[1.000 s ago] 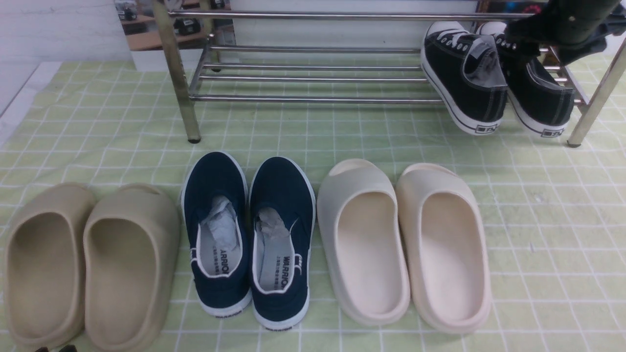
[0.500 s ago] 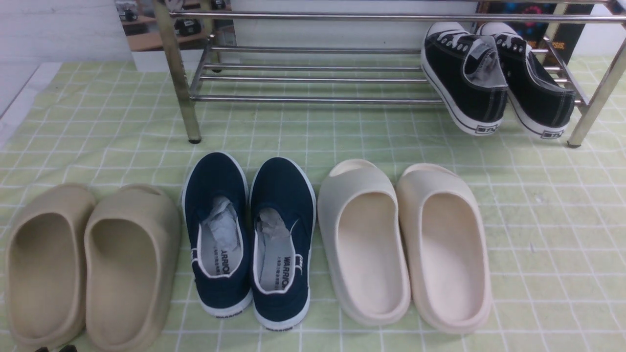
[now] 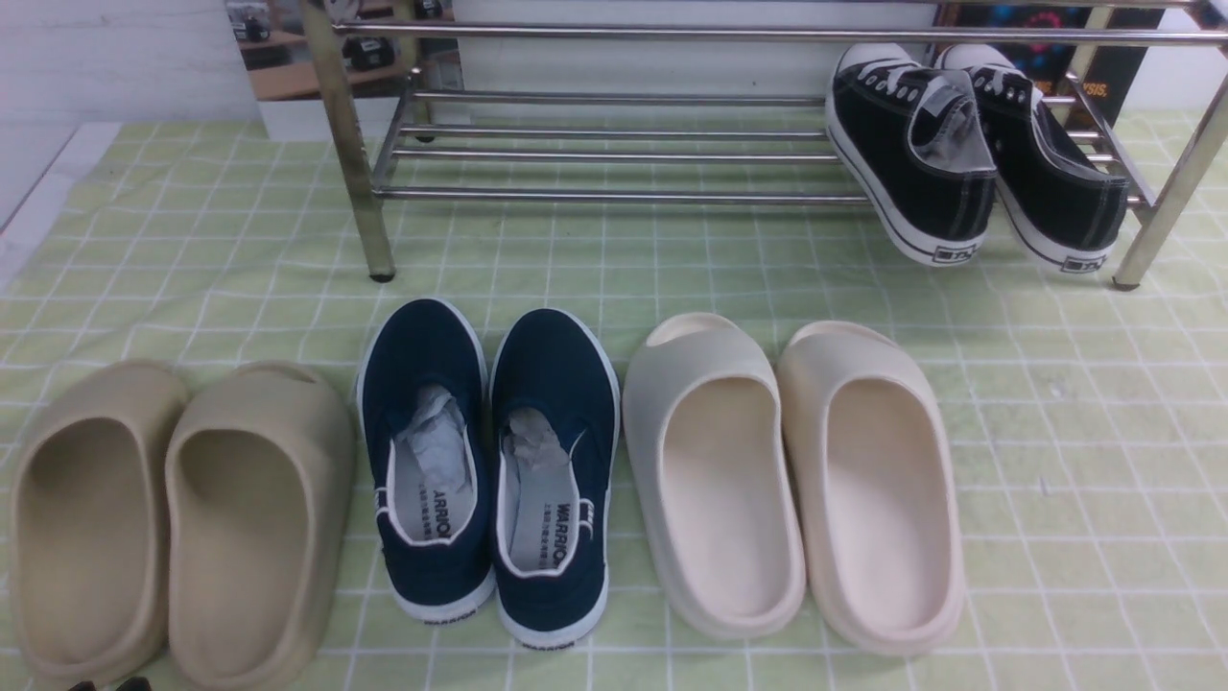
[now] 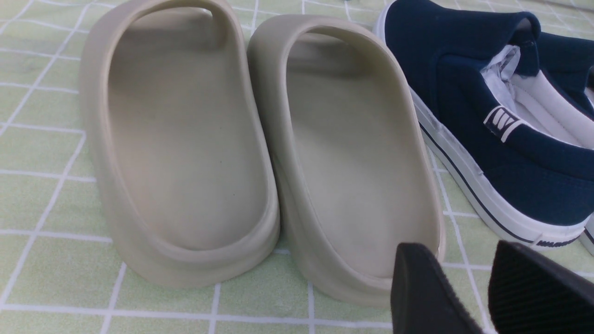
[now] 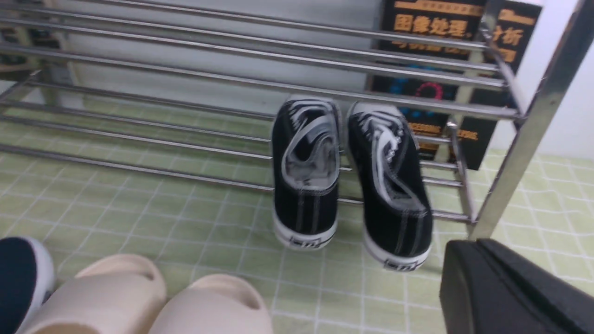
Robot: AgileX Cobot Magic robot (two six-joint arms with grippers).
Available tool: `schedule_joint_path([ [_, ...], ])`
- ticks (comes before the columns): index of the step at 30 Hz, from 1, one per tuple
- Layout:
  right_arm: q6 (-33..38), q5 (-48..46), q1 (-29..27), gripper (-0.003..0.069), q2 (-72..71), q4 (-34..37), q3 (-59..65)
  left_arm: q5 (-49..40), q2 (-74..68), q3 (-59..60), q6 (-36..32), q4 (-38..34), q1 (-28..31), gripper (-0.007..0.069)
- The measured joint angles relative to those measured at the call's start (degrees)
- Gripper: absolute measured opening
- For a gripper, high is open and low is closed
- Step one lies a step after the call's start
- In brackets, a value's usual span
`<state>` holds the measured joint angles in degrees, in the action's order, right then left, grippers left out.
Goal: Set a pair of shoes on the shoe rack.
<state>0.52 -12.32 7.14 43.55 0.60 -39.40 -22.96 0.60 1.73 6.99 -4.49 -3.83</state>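
Note:
The pair of shoes, two black canvas sneakers (image 3: 921, 163) (image 3: 1055, 182), lies side by side on the lower bars at the right end of the chrome shoe rack (image 3: 614, 195), heels hanging over the front bar. The right wrist view shows both sneakers (image 5: 306, 185) (image 5: 394, 195) on the shoe rack (image 5: 185, 79) from a distance. My right gripper (image 5: 480, 248) is shut, holds nothing and is well back from them. My left gripper (image 4: 459, 253) is open and empty, low over the cloth by the heel of a tan slide (image 4: 352, 153).
On the green checked cloth (image 3: 1055, 432) in front of the rack stand a tan pair of slides (image 3: 173, 518), navy slip-on shoes (image 3: 489, 461) and a cream pair of slides (image 3: 787, 470). A black poster (image 5: 436, 28) stands behind the rack's right end.
My right arm, which hung over the sneakers at the rack's right end, has pulled back out of the front view and its jaws have shut. The sneakers stay on the rack.

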Motion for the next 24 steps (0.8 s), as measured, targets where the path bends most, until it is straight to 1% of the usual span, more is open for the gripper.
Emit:
schedule_joint_path([
  [2,-0.1,6.0,1.9,0.0000,-8.2,0.2,11.5,0.0,0.0,0.0,0.0,0.0,0.0,0.0239],
  [4,-0.5,9.5,3.4,0.0000,-14.2,0.4,18.5,0.0,0.0,0.0,0.0,0.0,0.0,0.0239],
  [9,-1.1,17.3,5.0,0.0002,-27.0,0.4,31.0,0.0,0.0,0.0,0.0,0.0,0.0,0.0239],
  [13,-1.4,21.6,5.0,0.0004,-34.3,0.4,37.7,0.0,0.0,0.0,0.0,0.0,0.0,0.0239],
  [17,-1.5,20.6,5.0,0.0004,-36.8,0.4,40.8,0.0,0.0,0.0,0.0,0.0,0.0,0.0239],
  [24,-1.6,13.0,5.0,0.0004,-37.2,0.4,40.8,0.0,0.0,0.0,0.0,0.0,0.0,0.0239],
])
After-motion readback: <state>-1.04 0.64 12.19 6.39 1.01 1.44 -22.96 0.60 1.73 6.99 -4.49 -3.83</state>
